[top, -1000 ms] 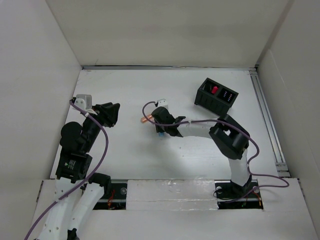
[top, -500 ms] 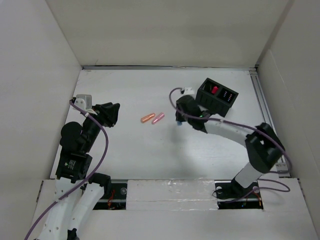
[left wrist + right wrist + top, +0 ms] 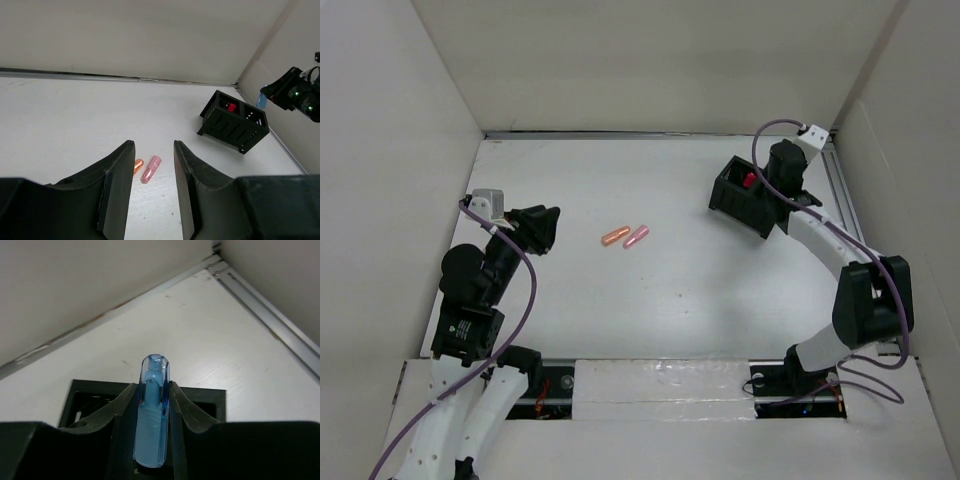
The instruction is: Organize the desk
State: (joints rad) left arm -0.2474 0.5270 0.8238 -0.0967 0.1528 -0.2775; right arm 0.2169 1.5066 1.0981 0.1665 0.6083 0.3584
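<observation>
From above: white counter (image 3: 680,300), black organizer (image 3: 740,208) far right, orange capsule (image 3: 613,237) just beside pink capsule (image 3: 637,237) mid-counter.
Left wrist: left pincer (image 3: 152,165) parted, holding nothing.
Right wrist: right pincer (image 3: 151,386) clamped on blue capsule (image 3: 151,430), above organizer.

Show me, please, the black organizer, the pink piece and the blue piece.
black organizer (image 3: 231,132): left wrist view, slatted side wall.
pink piece (image 3: 637,237): top external view, middle.
blue piece (image 3: 151,410): right wrist view, clear body.
</observation>
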